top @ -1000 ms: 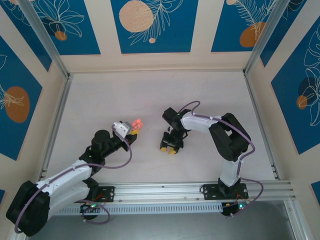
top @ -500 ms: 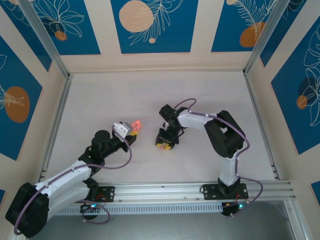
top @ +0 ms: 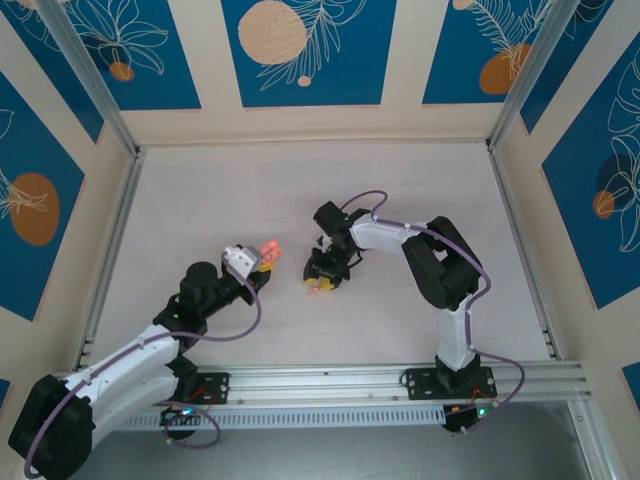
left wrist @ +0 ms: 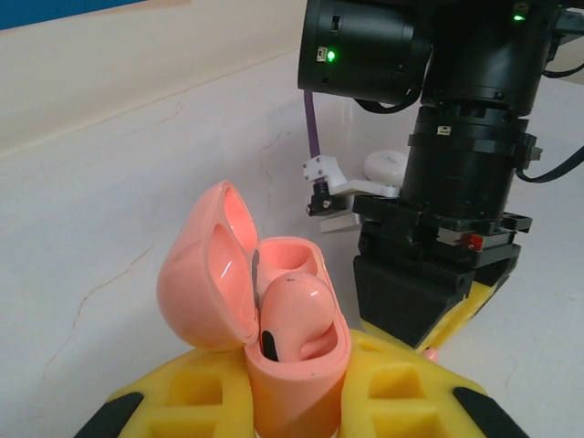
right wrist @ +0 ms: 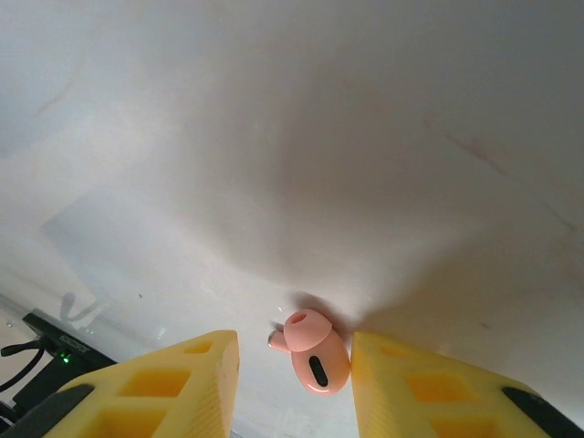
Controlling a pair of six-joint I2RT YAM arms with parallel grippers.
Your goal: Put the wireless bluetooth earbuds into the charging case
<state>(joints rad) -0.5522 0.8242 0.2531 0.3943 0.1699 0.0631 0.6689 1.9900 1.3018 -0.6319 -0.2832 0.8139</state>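
My left gripper (left wrist: 297,406) is shut on the coral-pink charging case (left wrist: 294,374), held upright with its lid (left wrist: 203,278) swung open to the left. One pink earbud (left wrist: 297,306) sits in the case's near socket; the far socket (left wrist: 287,257) is empty. From above, the case (top: 270,248) is left of centre. My right gripper (right wrist: 294,351) points down at the table with its yellow fingers (right wrist: 187,379) apart. A second pink earbud (right wrist: 319,360) lies on the table between them, against the right finger and clear of the left one. The right gripper (top: 322,283) stands just right of the case.
A white rounded part sits on the right arm's wrist (left wrist: 465,155). Aluminium rails (top: 110,250) and patterned walls border the white table (top: 300,190); the mounting rail (top: 330,378) runs along the near edge.
The right gripper has moved left and slightly away from the bases, closer to the case. The left gripper with the case has barely shifted.
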